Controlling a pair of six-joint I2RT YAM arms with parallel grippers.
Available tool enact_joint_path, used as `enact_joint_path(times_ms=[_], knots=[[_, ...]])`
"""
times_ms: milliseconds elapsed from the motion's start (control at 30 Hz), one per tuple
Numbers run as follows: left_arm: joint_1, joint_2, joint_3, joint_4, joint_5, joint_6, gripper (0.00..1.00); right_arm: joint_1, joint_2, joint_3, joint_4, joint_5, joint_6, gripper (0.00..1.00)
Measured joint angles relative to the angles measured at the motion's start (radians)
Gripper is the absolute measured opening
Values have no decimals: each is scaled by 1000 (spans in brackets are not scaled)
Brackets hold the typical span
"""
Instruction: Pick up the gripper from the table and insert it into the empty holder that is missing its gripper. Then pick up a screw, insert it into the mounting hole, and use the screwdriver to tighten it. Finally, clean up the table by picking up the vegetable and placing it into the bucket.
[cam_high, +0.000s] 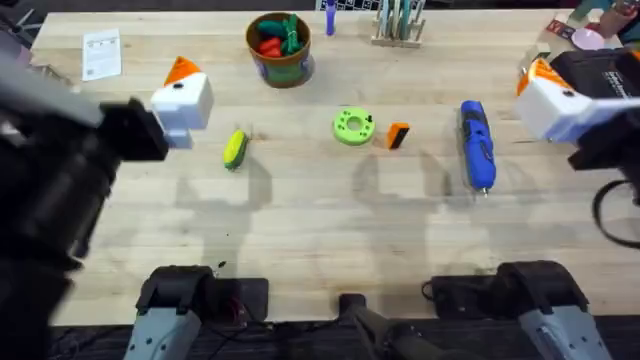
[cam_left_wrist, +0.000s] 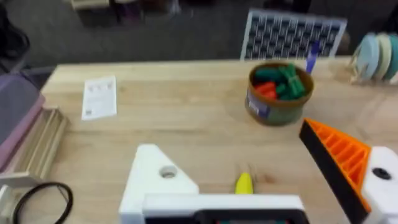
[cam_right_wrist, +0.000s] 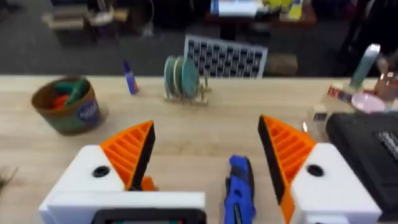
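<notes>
From where I stand, both arms hang above the wooden counter with nothing in their grip. The left pincer hovers over the counter's left side, just beside the vegetable. In its wrist view one finger is bare white with an empty mounting hole, the other carries an orange ribbed pad, and the two stand wide apart, holding nothing. The right pincer hangs at the right side, its two orange-padded fingers spread wide too, with the screwdriver lying on the counter below, between them in that arm's own view.

The small orange gripper with its black face lies near the middle of the counter, just beside a green disc and left of the screwdriver, touching neither. The bucket stands toward the far edge, already holding red and dark green toy vegetables. A white card lies at the far left.
</notes>
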Motion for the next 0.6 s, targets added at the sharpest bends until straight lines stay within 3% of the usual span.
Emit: enact_joint_path(times_ms=[333,600], knots=[[0,418,287,-266,0,6,985,0,438,363,-424,0,0,992],[0,668,443,-436,0,6,985,0,681,485,-585,0,0,991]])
